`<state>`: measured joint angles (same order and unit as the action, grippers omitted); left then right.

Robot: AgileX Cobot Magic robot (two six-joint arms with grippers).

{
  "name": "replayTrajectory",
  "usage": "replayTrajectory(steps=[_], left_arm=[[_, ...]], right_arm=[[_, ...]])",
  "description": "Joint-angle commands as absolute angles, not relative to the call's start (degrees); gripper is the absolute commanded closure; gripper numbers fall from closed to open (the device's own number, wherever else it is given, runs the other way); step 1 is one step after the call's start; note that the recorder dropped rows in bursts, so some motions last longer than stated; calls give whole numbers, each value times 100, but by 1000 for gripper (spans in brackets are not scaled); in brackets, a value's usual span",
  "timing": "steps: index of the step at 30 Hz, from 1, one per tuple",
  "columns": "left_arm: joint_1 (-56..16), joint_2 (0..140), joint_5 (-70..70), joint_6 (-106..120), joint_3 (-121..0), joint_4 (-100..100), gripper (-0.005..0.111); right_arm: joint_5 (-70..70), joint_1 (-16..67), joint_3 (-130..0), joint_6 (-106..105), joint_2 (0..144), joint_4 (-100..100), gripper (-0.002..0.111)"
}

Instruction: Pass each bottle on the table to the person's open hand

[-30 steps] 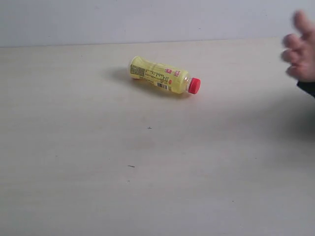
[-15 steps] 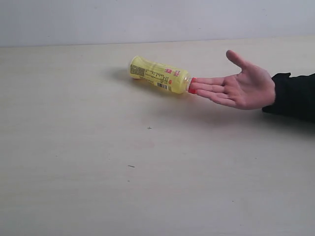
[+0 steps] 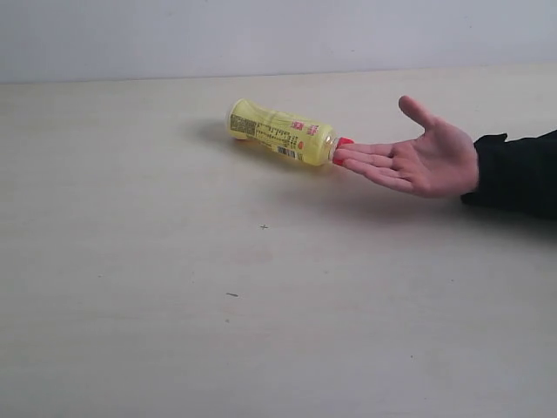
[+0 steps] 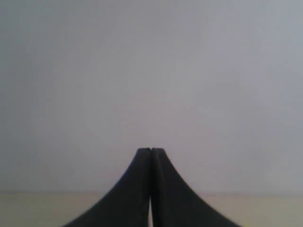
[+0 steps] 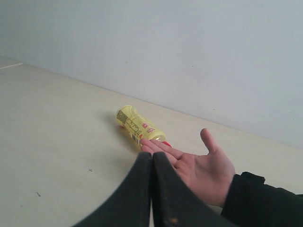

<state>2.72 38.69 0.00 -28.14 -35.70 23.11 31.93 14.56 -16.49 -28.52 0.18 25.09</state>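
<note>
One yellow bottle (image 3: 280, 132) with a red cap lies on its side on the pale beige table (image 3: 174, 287), toward the back. The person's open hand (image 3: 418, 158) reaches in from the right, palm up, fingertips in front of the cap. The right wrist view shows the same bottle (image 5: 138, 125) and hand (image 5: 201, 169) beyond my right gripper (image 5: 151, 154), which is shut and empty. My left gripper (image 4: 150, 150) is shut too, empty, facing a blank wall. Neither gripper appears in the exterior view.
A black sleeve (image 3: 518, 172) covers the person's forearm at the right edge. A grey wall (image 3: 261, 35) runs behind the table's far edge. Tiny dark specks (image 3: 232, 294) mark the tabletop.
The hand came in from the right edge, blurred a second ago, and now rests open and palm up by the bottle's cap. The bottle has not moved.
</note>
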Motion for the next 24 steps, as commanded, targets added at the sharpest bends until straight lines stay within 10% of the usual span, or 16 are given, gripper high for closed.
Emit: replayTrajectory(steps=[1,9,24], left_arm=[[-9,5703,2246,-592,-4959,2689,107],[-78,8582,6996,5088,-7313,1413,107],[-1574,11738,6320,8003,-10650,-682,107]], right_arm=[[3162,1464,-1630,-2843,0,2502,108],[3162,1464,-1630,-2843,0,2502,108],[3159,1464,-1630,-2843,0,2555,108]])
